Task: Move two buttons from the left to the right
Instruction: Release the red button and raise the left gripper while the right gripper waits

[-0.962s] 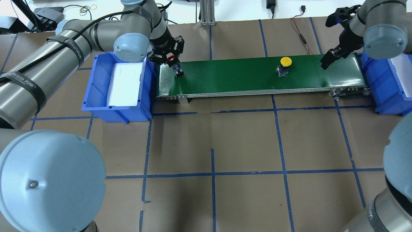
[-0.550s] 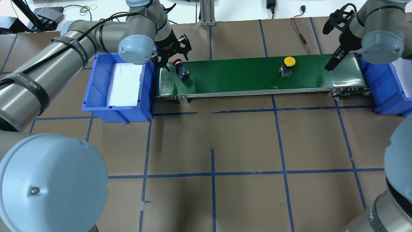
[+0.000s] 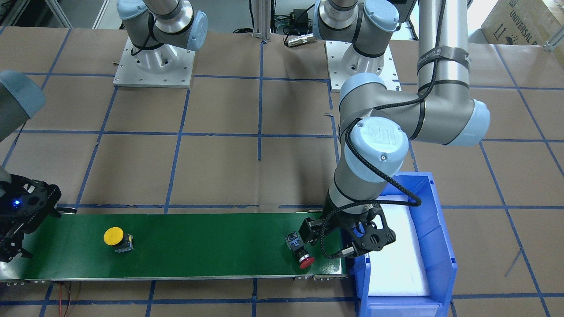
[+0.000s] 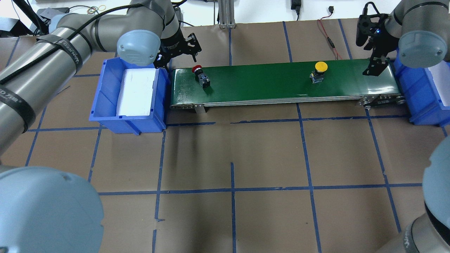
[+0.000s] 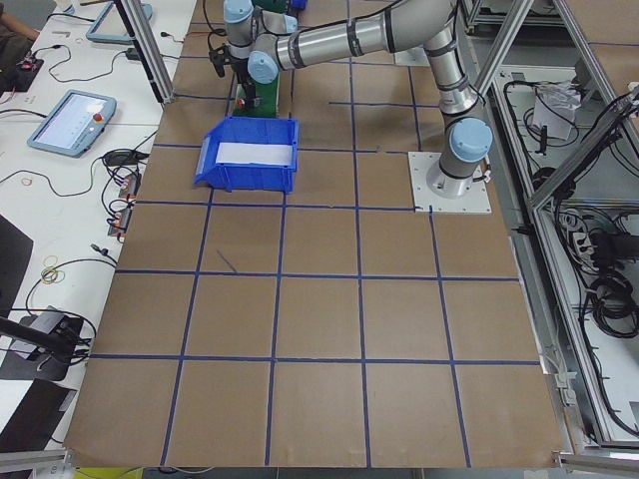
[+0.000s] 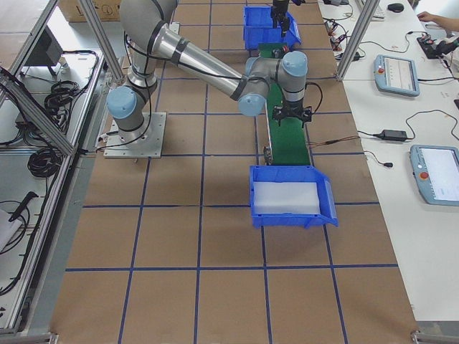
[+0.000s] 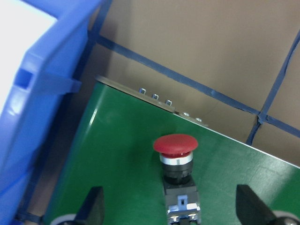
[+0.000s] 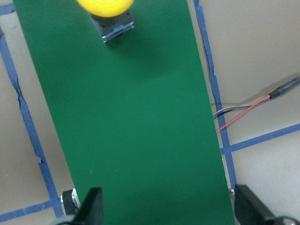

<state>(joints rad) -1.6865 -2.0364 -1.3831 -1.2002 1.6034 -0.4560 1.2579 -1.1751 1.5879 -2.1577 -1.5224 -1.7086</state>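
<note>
1. Because the red button (image 4: 200, 75) has a broad cap on a narrow black body, I judge it top-heavy. A jolt from the conveyor belt (image 4: 263, 82) could make it roll over the belt's far edge, which is near.
2. It appears to lie on its side at the belt's left end, touching neither finger.
3. The yellow button (image 4: 319, 72) stands well along the belt towards the right end, also free of any grip. Its cap is wider than its grey-and-blue base, so a badly centred or late closure could knock it over or miss it.
4. The left gripper (image 4: 177, 52) is spread wide and empty, hanging beside the red button at the belt's left end. In the wrist view its fingertips (image 7: 93, 208) flank the button, so a sideways move could clip the cap.
5. The right gripper (image 4: 374, 66) is likewise wide apart and empty, poised over the belt's right end, apart from the yellow button.
6. Blue bins, one (image 4: 105, 95) at the left end and one (image 4: 416, 88) at the right, each show a white liner.
</note>
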